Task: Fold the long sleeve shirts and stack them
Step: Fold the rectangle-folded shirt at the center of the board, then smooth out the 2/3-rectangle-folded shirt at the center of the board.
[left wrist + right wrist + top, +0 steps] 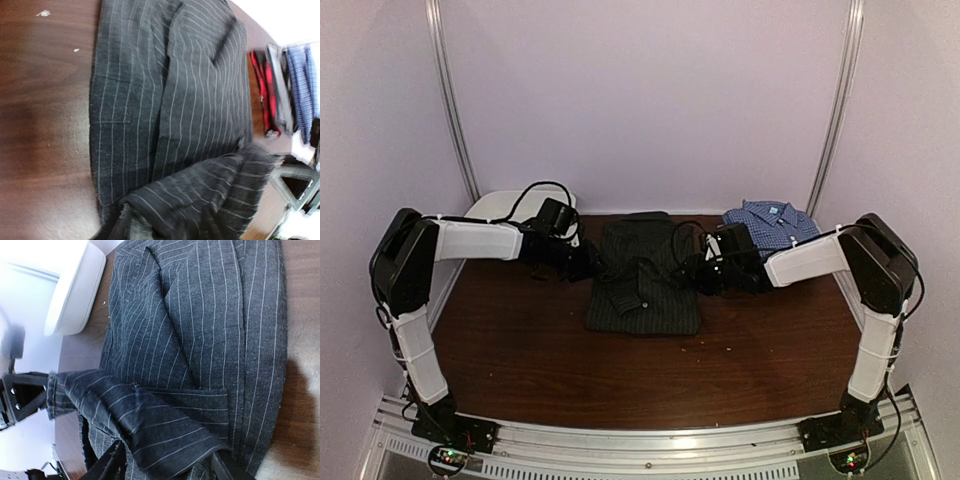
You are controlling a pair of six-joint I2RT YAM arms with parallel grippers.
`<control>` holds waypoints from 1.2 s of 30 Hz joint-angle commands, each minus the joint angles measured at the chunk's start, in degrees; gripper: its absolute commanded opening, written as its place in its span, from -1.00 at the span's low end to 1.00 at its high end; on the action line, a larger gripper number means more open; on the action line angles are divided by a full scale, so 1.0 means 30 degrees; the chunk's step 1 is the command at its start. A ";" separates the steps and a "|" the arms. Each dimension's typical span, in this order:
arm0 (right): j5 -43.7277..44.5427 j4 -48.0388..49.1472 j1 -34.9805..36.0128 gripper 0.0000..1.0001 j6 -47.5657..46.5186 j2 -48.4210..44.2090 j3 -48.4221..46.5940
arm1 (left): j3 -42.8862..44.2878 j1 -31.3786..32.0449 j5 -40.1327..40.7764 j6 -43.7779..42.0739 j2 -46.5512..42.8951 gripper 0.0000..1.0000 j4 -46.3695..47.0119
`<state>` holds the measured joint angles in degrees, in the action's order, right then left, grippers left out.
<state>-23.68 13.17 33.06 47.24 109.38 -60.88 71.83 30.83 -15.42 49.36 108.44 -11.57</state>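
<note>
Black shirt: middle of frame, half folded.
Left gripper: pinching its lifted fold.
Right gripper: pinching it too.
Blue shirt: folded, upper right.
Left to do: finish folding, stack it.

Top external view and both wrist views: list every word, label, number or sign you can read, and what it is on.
On the blue checked shirt, the neck label: a pale patch, too small to read.
No text visible on the black pinstriped shirt or the white tub.
</note>
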 commanded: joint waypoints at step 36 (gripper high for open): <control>0.5509 -1.0179 0.3076 -0.45 -0.5886 0.6941 -1.2526 | -0.3664 0.0220 -0.1151 -0.0320 -0.3550 -0.34 0.0831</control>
<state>-11.42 -11.03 43.16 32.14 127.20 -91.39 61.21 30.59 -17.30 48.12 98.67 -11.86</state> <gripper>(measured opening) 0.234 0.332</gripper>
